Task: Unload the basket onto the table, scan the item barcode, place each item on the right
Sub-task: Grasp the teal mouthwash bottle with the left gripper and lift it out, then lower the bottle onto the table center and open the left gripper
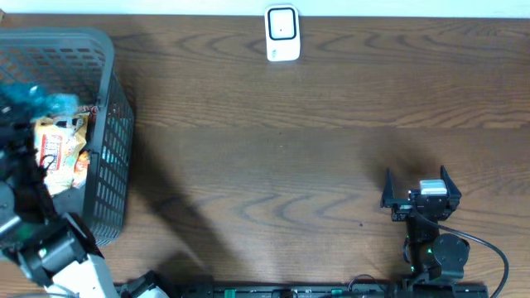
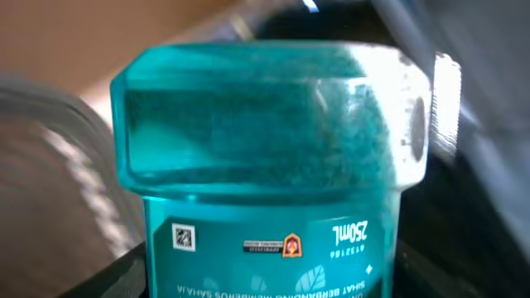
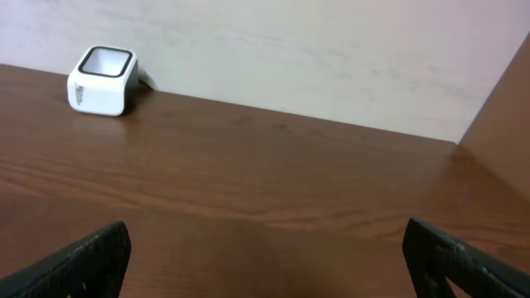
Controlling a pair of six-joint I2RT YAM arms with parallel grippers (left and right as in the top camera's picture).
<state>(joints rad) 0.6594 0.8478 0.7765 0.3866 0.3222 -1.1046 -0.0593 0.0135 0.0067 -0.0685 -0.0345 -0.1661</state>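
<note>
Left wrist: bottle (image 2: 265, 165) fills the frame, clamped in the left gripper (image 2: 265, 277).
Overhead, it shows blurred over the basket (image 1: 112, 165) at the table's (image 1: 273, 157) left end, beside a snack pack (image 1: 62, 149); the right gripper (image 3: 265, 265) hangs wide open, well apart from the scanner (image 1: 281, 33).

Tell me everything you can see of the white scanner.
The scanner is a small white box with rounded corners, plastic by its look, with a dark-rimmed window on its upper face. Grey markings show on one side. It stands upright at the far edge of the wooden table, close to the pale wall. Nothing but the table touches it.
</note>
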